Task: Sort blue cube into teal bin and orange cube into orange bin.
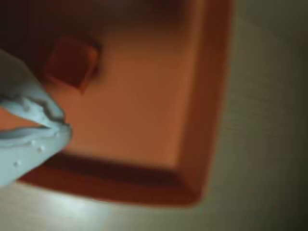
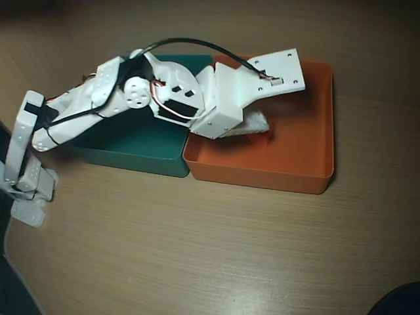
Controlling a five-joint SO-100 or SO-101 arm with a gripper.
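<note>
The orange cube (image 1: 72,62) lies on the floor of the orange bin (image 1: 202,96), blurred, near the upper left of the wrist view. My gripper (image 1: 60,126) comes in from the left edge. Its two white fingers (image 1: 29,154) meet at the tips with only a thin wedge between them, and they hold nothing. The cube sits apart from them. In the overhead view the wrist hangs over the orange bin (image 2: 308,177), with the gripper (image 2: 257,125) mostly hidden under it. The teal bin (image 2: 131,151) stands just left of it, partly covered by the arm. The blue cube is out of view.
Both bins sit side by side on a wooden table (image 2: 197,249). The arm's base (image 2: 26,177) stands at the left edge of the overhead view. A dark object (image 2: 400,302) shows at the bottom right corner.
</note>
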